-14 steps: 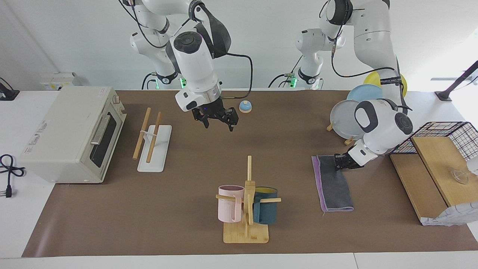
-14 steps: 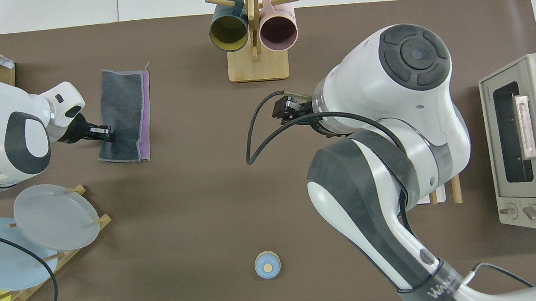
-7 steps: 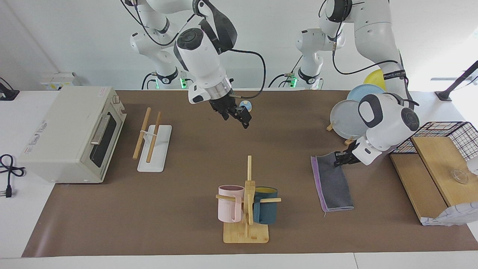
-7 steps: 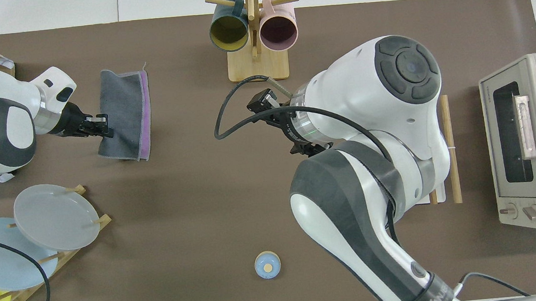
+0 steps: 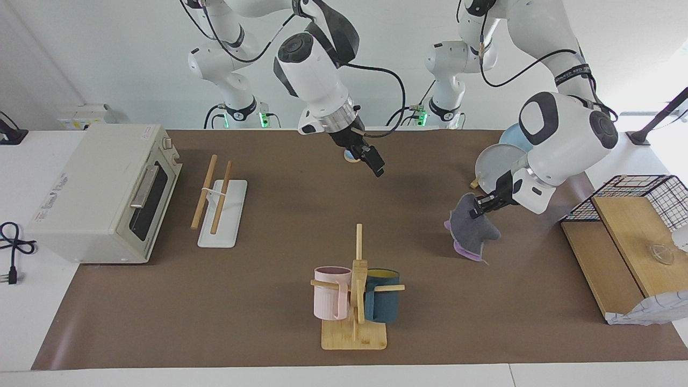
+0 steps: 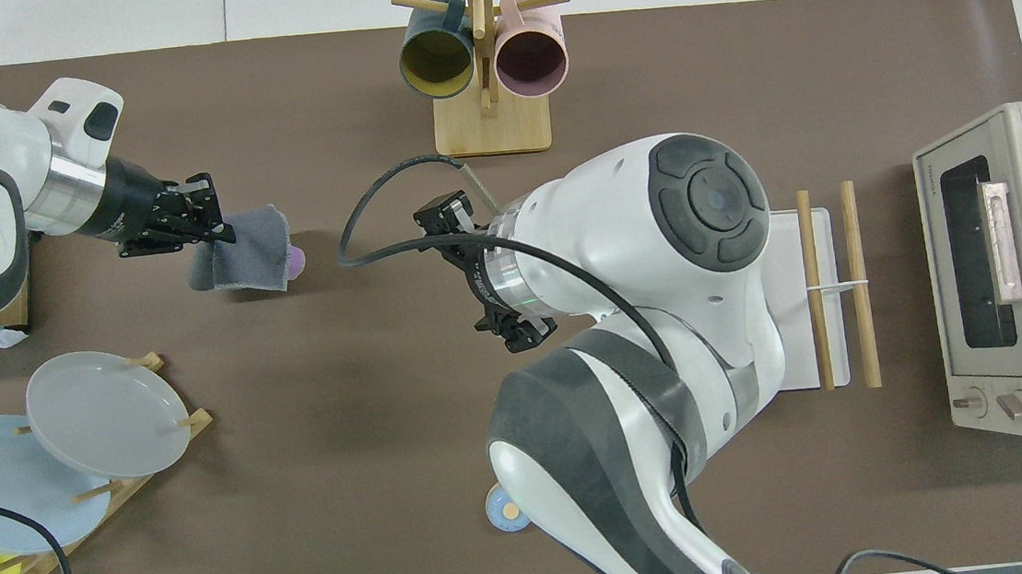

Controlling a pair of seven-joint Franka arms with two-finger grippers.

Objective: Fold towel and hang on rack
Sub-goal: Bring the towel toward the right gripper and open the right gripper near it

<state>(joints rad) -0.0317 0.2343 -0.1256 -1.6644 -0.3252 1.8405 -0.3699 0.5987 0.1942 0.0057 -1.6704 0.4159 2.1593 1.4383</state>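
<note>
Carrying the folded purple-and-grey soft cloth towel (image 5: 470, 232), your left gripper (image 5: 477, 207) has its fingers closed on one upper edge; the cloth dangles over the brown surface (image 5: 269, 301) near the plate stand. Keep it lifted clear toward the two-rod wooden rack (image 5: 219, 200). Your right gripper (image 5: 375, 163) waits open-fingered mid-table.

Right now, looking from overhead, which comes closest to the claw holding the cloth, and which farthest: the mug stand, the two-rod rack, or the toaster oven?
From the left claw, shut on the towel:
1. Mug stand: nearest, mid-table, at the edge farthest from the robots.
2. Rack: toward the right arm's end.
3. Toaster oven: farthest, at the right arm's end, beside the rack.
</note>
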